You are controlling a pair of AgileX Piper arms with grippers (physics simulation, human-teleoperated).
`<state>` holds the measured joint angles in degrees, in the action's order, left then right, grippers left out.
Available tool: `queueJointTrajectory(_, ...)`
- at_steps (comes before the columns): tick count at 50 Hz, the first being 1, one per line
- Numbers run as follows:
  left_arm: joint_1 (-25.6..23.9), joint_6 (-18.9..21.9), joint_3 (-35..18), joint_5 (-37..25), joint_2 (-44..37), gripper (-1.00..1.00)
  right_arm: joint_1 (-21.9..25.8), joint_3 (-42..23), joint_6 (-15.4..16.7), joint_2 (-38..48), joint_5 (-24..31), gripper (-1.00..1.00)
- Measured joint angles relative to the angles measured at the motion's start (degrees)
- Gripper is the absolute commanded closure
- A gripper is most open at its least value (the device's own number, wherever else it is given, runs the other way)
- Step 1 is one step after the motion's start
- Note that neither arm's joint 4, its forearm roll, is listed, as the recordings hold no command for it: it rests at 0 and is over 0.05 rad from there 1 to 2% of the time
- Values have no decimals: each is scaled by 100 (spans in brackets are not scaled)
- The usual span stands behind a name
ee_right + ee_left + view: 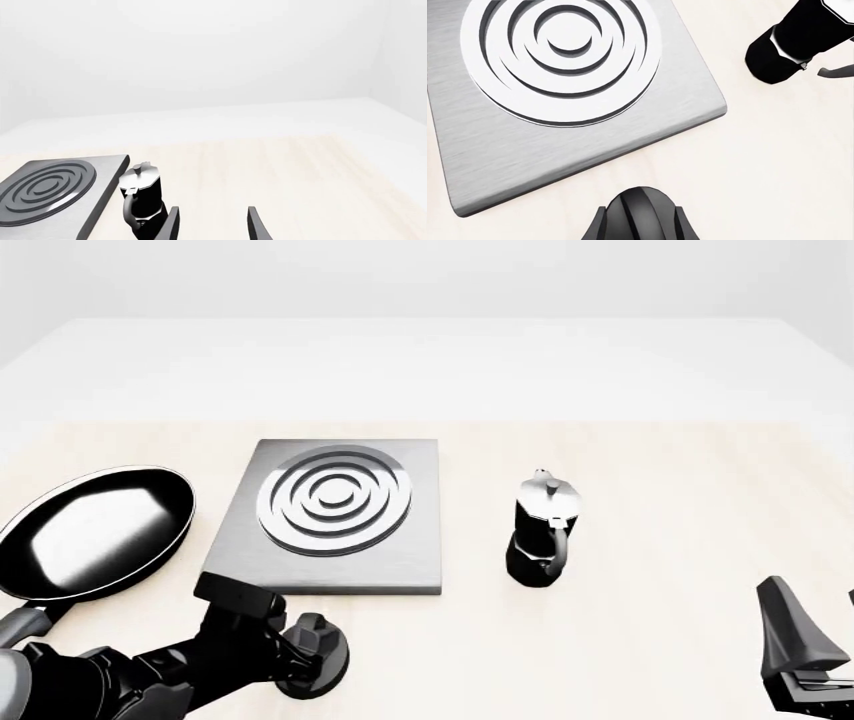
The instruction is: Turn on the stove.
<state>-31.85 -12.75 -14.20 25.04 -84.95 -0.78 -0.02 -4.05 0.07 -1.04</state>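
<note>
The stove (387, 550) is lying flat on the pale wooden table (667, 500), left of centre in the front view, with its raised silver rings (331, 500) sitting toward the slab's far side. A round dark knob can be made out just in front of the slab's near edge.

The left pincer (318, 655) is hanging low over the table just in front of the stove's near edge. In the left wrist view (639, 215) its fingers are standing apart, with the round dark knob between them.

A moka pot (545, 530) is standing upright just right of the stove, apart from it. A frying pan (94, 530) is lying to the stove's left.

The right pincer (212, 225) is holding wide apart, empty, near the table's right front, well clear of the stove.
</note>
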Motion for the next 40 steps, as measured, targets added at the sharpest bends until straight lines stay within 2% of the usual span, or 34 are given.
queueJointTrajectory(18, 282, -208, 1, -18, 169, -100, 12, 0, 11, 1, 11, -100)
queueJointTrajectory(40, 637, -42, -20, -133, 477, -100, 25, 0, 23, 5, 26, -100)
